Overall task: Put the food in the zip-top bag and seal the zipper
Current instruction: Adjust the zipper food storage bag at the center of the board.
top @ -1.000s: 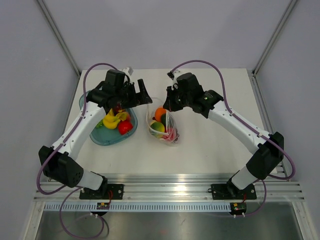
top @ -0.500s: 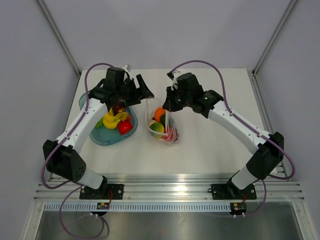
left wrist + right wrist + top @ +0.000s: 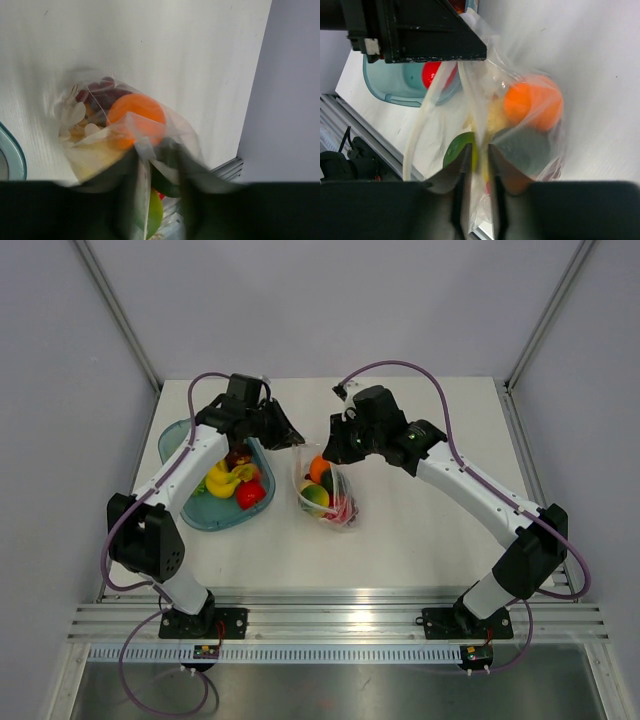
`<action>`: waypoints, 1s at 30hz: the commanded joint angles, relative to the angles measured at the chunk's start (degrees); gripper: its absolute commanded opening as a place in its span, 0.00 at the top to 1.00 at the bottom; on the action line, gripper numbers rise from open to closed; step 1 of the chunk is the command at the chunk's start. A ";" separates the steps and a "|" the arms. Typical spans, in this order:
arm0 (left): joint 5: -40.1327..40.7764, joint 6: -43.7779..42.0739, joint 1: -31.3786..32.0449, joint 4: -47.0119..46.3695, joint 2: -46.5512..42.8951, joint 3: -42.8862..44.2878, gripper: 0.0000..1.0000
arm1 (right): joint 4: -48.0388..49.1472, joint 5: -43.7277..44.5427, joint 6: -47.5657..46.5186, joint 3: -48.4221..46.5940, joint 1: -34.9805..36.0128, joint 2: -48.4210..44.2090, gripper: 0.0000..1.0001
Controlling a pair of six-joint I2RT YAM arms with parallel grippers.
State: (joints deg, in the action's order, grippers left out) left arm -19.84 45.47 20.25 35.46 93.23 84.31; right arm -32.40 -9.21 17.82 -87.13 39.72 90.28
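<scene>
Translucent blue-green, the bowl [image 3: 200,518] lies to the left of the zip-top bag [image 3: 342,510]. It holds food not yet transferred: yellow bananas [image 3: 228,480], a red piece [image 3: 250,494] and a dark piece.

We find the left gripper [image 3: 286,434] at the bag's upper left edge, on the bowl side. In its wrist view the fingers [image 3: 125,205] are nearly closed, with a fold of clear film rising in the gap. That view is blurred, and we cannot confirm that they clamp the film. They carry no food.

The bag rests on the white table [image 3: 430,540], and its mouth appears held open. Inside it we note an orange [image 3: 320,468], a green piece [image 3: 315,496] and a dark red cluster [image 3: 102,90].

The right gripper [image 3: 336,452] is at the bag's upper right edge. Its fingers [image 3: 459,200] are nearly closed, with the film at the mouth between them.

We cannot make out the zipper as a distinct strip.

Our assessment is that loading is partly done, with roughly half the food bagged. The pieces in the bowl must still go across, and sealing has not begun.
</scene>
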 commanded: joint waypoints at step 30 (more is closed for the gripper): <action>2.70 4.97 0.23 -1.01 -0.33 2.17 1.00 | -12.60 28.10 -6.14 -4.27 21.09 2.44 0.01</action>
State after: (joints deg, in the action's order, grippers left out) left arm -18.68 49.67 20.40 35.57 93.89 84.51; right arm -43.86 13.37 12.40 -88.86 59.22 90.89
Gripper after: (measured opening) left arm 0.072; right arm 0.993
